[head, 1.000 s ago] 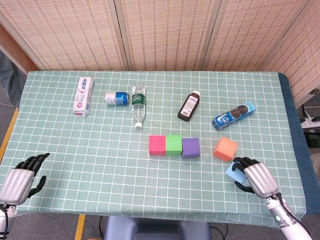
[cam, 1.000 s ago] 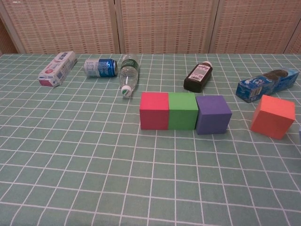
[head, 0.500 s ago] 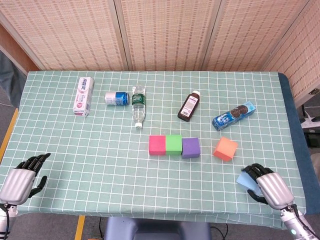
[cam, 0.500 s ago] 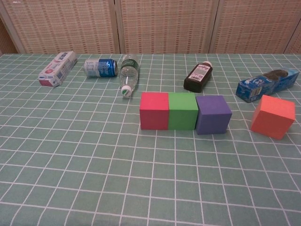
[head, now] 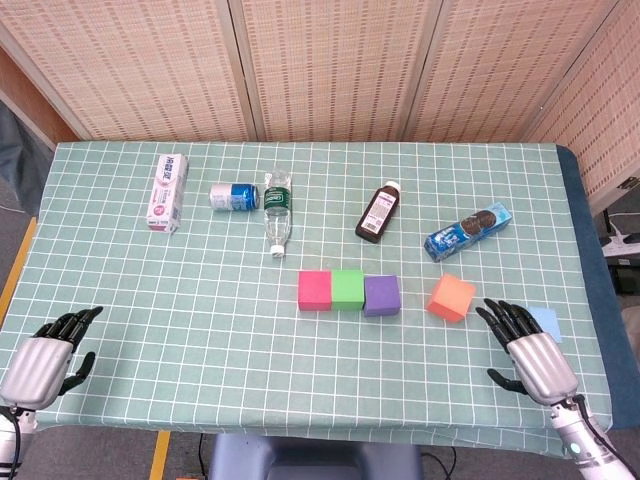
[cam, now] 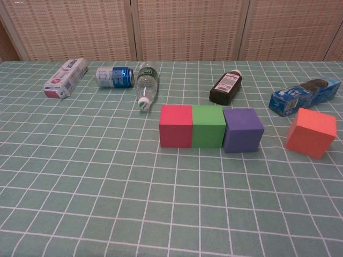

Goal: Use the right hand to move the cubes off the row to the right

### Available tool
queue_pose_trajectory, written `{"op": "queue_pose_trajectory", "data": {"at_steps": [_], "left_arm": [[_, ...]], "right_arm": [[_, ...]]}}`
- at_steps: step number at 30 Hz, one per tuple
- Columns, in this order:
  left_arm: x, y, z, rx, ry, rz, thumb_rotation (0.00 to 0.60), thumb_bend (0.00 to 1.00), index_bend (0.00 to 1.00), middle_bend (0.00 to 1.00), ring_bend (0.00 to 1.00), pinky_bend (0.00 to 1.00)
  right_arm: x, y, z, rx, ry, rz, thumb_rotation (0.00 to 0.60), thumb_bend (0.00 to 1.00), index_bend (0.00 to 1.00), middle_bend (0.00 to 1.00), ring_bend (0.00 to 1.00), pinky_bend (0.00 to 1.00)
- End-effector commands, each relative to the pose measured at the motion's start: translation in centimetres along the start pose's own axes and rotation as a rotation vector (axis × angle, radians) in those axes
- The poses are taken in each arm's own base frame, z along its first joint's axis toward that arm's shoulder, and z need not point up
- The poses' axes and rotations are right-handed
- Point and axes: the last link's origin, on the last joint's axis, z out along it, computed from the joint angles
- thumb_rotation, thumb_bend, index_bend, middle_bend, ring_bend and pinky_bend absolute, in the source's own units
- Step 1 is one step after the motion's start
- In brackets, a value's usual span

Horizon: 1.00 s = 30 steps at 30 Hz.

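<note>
While the right hand [head: 532,352] is hovering released, fingers spread, at the bench's [head: 200,330] near right corner, a light blue cube [head: 546,322] is lying just beside it. Left hand [head: 45,352] is sitting open too. Farther in, the orange cube [head: 451,297] is resting apart from the pink [head: 314,289], green [head: 347,288] and purple [head: 381,295] row.

Matt foam-like cubes, pink [head: 314,290], green [head: 348,289], purple [head: 381,295] and orange [head: 451,298], sit on the desk's checked cloth [head: 200,320], left of the right hand [head: 530,358] with its smooth silver metallic shell and black fingers [head: 500,318].
</note>
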Motion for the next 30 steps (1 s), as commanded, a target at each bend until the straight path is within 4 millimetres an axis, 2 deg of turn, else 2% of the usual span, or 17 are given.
{"op": "queue_pose_trajectory", "data": {"at_steps": [1, 9, 13, 16, 20, 26, 30], "left_arm": [[0.0, 0.0, 0.0, 0.0, 0.0, 0.0, 0.6, 0.47, 0.13, 0.2, 0.22, 0.4], [0.0, -0.1, 0.0, 0.001, 0.0, -0.001, 0.6, 0.47, 0.13, 0.2, 0.22, 0.4], [0.0, -0.1, 0.0, 0.001, 0.0, -0.002, 0.6, 0.47, 0.13, 0.2, 0.22, 0.4], [0.1, -0.2, 0.0, 0.001, 0.001, -0.003, 0.6, 0.47, 0.13, 0.2, 0.22, 0.4], [0.1, -0.2, 0.0, 0.003, 0.001, -0.005, 0.6, 0.47, 0.13, 0.2, 0.22, 0.4], [0.1, -0.2, 0.0, 0.002, 0.001, -0.004, 0.6, 0.47, 0.13, 0.2, 0.22, 0.4], [0.0, -0.2, 0.0, 0.002, -0.003, -0.003, 0.6, 0.47, 0.13, 0.2, 0.22, 0.4]], "right_arm": [[-0.3, -0.2, 1.9, 0.017, 0.006, 0.021, 0.6, 0.11, 0.0, 0.0, 0.0, 0.1], [-1.7, 0.1, 7.6, 0.011, -0.011, 0.06, 0.6, 0.11, 0.0, 0.0, 0.0, 0.1], [-2.5, 0.1, 9.6, 0.027, -0.044, 0.084, 0.6, 0.11, 0.02, 0.0, 0.0, 0.1], [-3.2, -0.1, 10.6, 0.039, -0.055, 0.09, 0.6, 0.11, 0.05, 0.0, 0.0, 0.12], [-3.9, -0.1, 11.6, 0.046, -0.069, 0.101, 0.6, 0.11, 0.11, 0.0, 0.0, 0.19], [-4.5, 0.2, 12.3, 0.041, -0.068, 0.092, 0.6, 0.11, 0.18, 0.05, 0.0, 0.21], [-4.7, 0.4, 12.4, 0.039, -0.056, 0.074, 0.6, 0.11, 0.23, 0.09, 0.05, 0.31]]}}
